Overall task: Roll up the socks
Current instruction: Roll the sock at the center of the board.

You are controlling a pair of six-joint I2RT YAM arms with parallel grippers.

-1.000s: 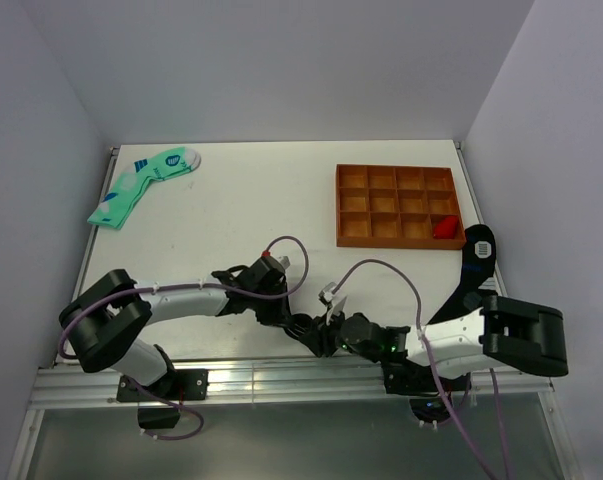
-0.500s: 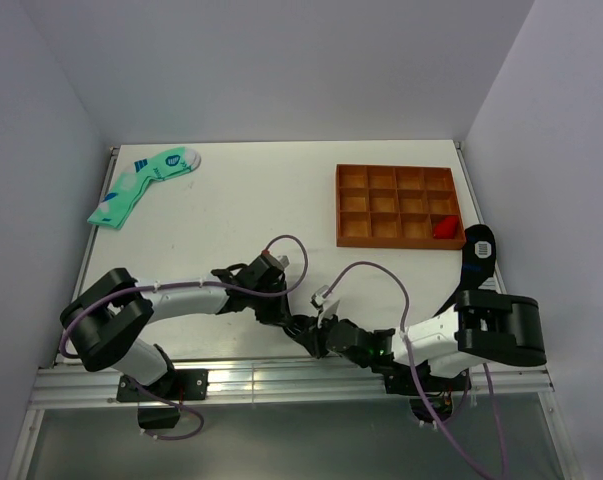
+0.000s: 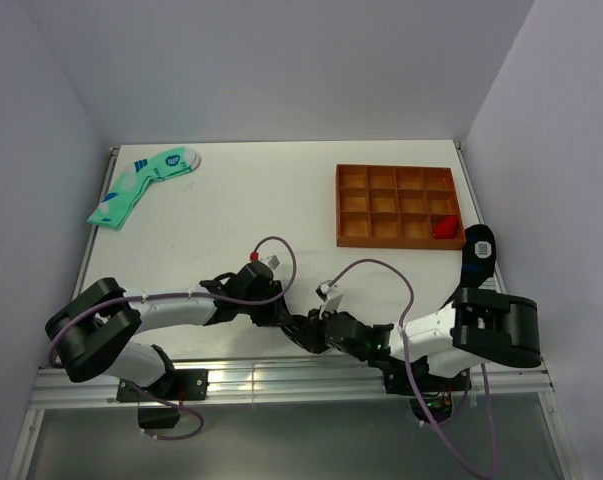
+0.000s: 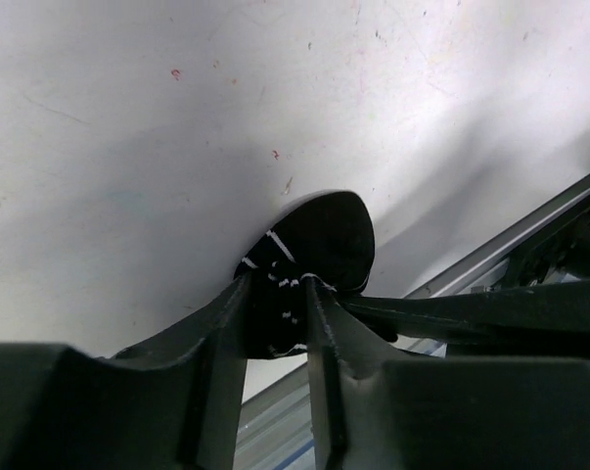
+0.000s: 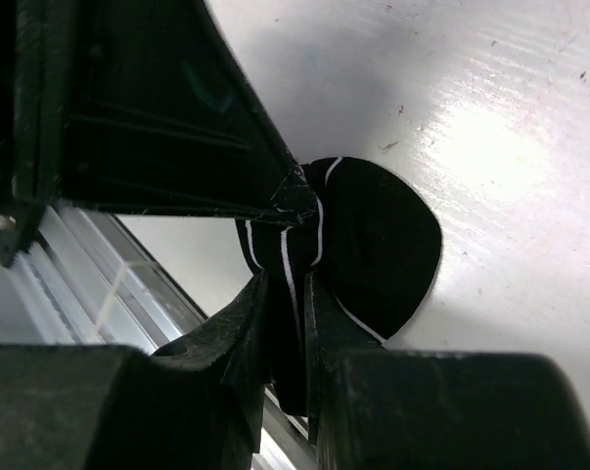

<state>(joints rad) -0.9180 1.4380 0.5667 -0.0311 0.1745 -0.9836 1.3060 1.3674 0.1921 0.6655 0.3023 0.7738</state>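
The black socks (image 4: 324,240) lie as one small rounded bundle at the near edge of the white surface (image 3: 251,200), about midway between the two arm bases and just beside the metal rail along that edge. Whether the bundle is one sock or two, I cannot tell. Thin white cross stripes show on the dark knit where it bunches. The left fingers (image 3: 287,318) come at the bundle from the left and stand on either side of its near end. In the left wrist view the cloth fills the gap between them and touches both inner faces, but they are opening to let go of the socks. The right fingers (image 3: 319,331) reach in from the right, low over the surface, and are closed to a narrow slit with a striped fold of the same bundle pinched between them. In the right wrist view the tip of a left finger touches the top of the bundle just beyond the right fingers, and the rounded free end of the socks rests flat on the surface. Well apart from all this, a pair of mint-green socks (image 3: 141,185) with blue marks lies at the far left corner. An orange-brown compartment tray (image 3: 339,205) sits at the far right, with a small red thing (image 3: 444,228) in its near right compartment. A dark sock-shaped item (image 3: 478,250) with a pale patch lies at the right edge, just beside the tray.
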